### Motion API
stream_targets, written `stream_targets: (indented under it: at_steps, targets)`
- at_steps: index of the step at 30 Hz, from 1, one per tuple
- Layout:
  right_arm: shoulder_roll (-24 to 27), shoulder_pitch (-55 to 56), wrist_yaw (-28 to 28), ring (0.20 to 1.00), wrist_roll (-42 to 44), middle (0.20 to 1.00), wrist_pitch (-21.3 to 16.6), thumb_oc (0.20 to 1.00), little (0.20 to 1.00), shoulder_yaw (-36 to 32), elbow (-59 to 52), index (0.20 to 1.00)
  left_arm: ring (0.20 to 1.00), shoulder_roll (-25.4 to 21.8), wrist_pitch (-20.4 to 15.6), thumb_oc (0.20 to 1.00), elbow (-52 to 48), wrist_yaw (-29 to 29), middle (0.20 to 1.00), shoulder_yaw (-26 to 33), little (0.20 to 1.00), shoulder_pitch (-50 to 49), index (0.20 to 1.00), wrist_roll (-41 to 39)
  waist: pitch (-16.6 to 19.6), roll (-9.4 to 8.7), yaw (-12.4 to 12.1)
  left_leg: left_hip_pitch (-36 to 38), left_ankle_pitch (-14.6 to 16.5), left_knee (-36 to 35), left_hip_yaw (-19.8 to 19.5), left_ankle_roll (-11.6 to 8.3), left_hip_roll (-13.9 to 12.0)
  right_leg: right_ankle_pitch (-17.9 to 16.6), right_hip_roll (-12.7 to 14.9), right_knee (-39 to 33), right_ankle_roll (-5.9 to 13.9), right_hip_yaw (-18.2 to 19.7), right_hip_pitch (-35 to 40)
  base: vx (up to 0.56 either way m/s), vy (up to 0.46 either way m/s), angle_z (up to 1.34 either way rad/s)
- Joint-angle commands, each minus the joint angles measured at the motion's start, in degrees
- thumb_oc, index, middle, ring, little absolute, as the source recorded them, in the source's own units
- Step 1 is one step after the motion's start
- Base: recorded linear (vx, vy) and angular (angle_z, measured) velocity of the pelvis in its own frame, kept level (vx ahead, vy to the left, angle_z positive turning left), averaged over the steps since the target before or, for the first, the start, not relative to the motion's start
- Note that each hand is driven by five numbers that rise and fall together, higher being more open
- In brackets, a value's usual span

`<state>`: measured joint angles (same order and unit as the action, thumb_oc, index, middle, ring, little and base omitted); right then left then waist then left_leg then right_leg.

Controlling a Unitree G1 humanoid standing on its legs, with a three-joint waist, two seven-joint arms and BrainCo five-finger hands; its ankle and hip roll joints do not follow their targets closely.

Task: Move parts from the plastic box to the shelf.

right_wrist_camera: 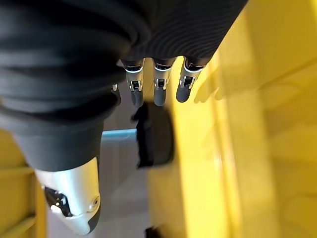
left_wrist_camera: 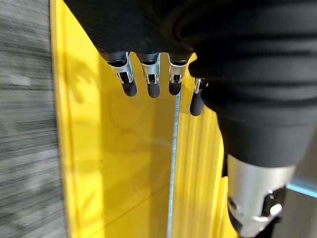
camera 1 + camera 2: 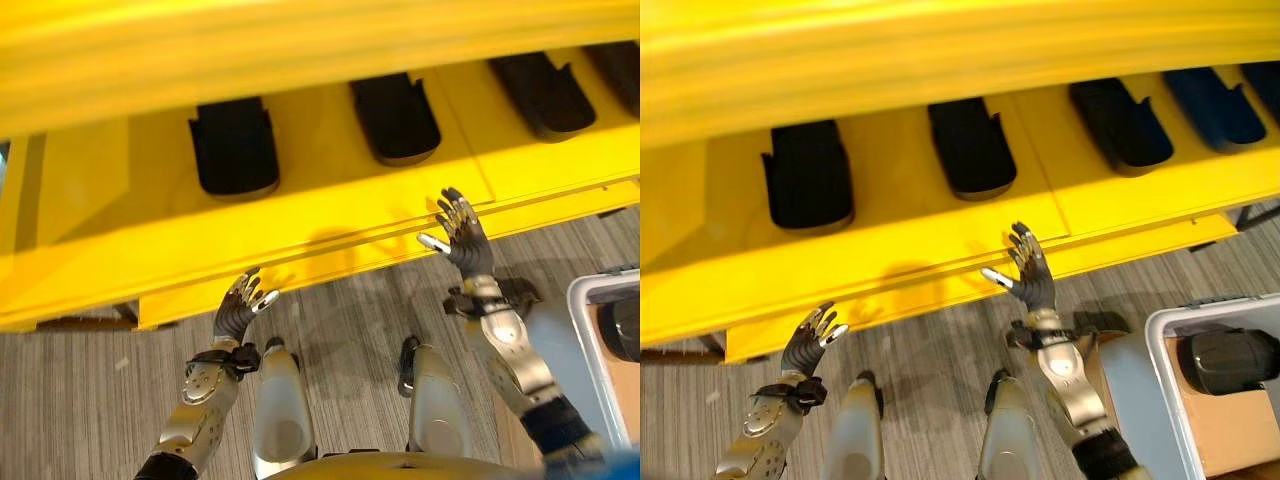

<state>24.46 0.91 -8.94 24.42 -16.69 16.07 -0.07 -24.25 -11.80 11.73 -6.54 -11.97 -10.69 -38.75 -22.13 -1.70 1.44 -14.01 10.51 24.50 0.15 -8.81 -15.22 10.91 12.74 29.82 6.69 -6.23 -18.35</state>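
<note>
Floor: grey striped carpet beneath a yellow shelf.
Shelf: black parts lie in a row, well apart.
Left hand: empty, fingers relaxed, near the shelf's front edge.
Right hand: empty, fingers spread, at the shelf lip.
Plastic box: near right, holding one dark part.
Writing: none legible.

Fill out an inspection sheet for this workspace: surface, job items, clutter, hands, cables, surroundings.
Surface: yellow shelf, its front edge facing the robot.
Job's things: five dark moulded parts on the shelf, e.g.; one more dark part in the white plastic box on the robot's right.
Clutter: nothing seen.
Hands: left hand open and empty, below the shelf edge; right hand open and empty, raised at the shelf edge.
Cables: nothing seen.
Surroundings: grey striped carpet.
</note>
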Motion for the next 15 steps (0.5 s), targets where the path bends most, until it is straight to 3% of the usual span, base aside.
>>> stream_targets:
  at_steps: [1, 5, 9, 10, 11, 15]
  targets:
    - [1.4, -1.0, 5.8, 1.000, 0.4, 1.000, -3.1, 1.000, 1.000, -3.0, -4.2, 1.000, 1.000, 0.9, -5.3, 1.000, -3.1, 5.3, 1.000, 0.3, 1.000, 3.0, 1.000, 2.6, 4.9, 1.55, 0.6, 2.1, -12.1, -8.4, -0.3, 0.83, -3.1, -3.1, 0.0, -0.8, 0.51, 1.8, 1.6, 0.10, -0.070, -0.37]
    - [3.4, 3.3, 7.8, 1.000, 0.6, 1.000, -2.9, 1.000, 1.000, -5.4, -6.3, 1.000, 1.000, 2.4, -5.1, 1.000, -2.4, 6.6, 1.000, 1.2, 1.000, 1.4, 1.000, 2.0, 7.7, 2.72, 1.9, 7.1, -16.0, -15.3, 2.4, 0.25, -4.8, -3.1, -1.9, -3.8, 0.29, 2.2, 3.6, 0.09, -0.062, -0.26]
    - [5.2, 8.1, 10.0, 1.000, 1.3, 1.000, -3.0, 1.000, 1.000, -8.5, -9.1, 1.000, 1.000, 4.5, -4.9, 1.000, -3.2, 7.8, 1.000, 1.7, 1.000, -0.2, 1.000, 2.4, 11.2, 4.74, 3.5, 10.4, -25.5, -18.1, 3.2, -1.07, -7.5, -2.3, -5.0, -6.0, -1.37, 2.9, 5.8, 0.09, -0.114, -0.19]
    - [5.3, 8.1, 10.0, 1.000, 1.3, 1.000, -3.0, 1.000, 1.000, -8.6, -9.1, 1.000, 1.000, 4.5, -4.9, 1.000, -3.3, 7.8, 1.000, 1.7, 1.000, -0.2, 1.000, 2.4, 11.2, 4.83, 3.5, 10.5, -25.6, -18.2, 3.2, -1.15, -7.6, -2.4, -5.1, -6.1, -1.44, 2.8, 5.9, 0.07, -0.118, -0.17]
    - [6.3, 9.9, 10.6, 1.000, 1.0, 1.000, -3.2, 1.000, 1.000, -9.8, -10.3, 1.000, 1.000, 4.9, -4.8, 1.000, -3.8, 8.4, 1.000, 2.2, 1.000, -0.9, 1.000, 2.6, 12.0, 5.27, 3.7, 10.6, -30.3, -17.6, 2.1, -1.47, -8.1, -2.3, -6.4, -7.1, -2.39, 3.4, 6.7, 0.07, -0.150, -0.35]
    - [5.6, 12.8, 10.2, 1.000, 1.1, 1.000, -2.8, 1.000, 1.000, -12.4, -10.3, 1.000, 1.000, 6.3, -4.4, 1.000, -3.7, 8.8, 1.000, 3.3, 1.000, -1.1, 1.000, 2.8, 14.3, 5.33, 4.9, 10.7, -37.7, -17.5, 3.9, -2.33, -9.9, -3.5, -8.0, -13.3, -4.24, 2.9, 10.4, 0.11, -0.176, -0.34]
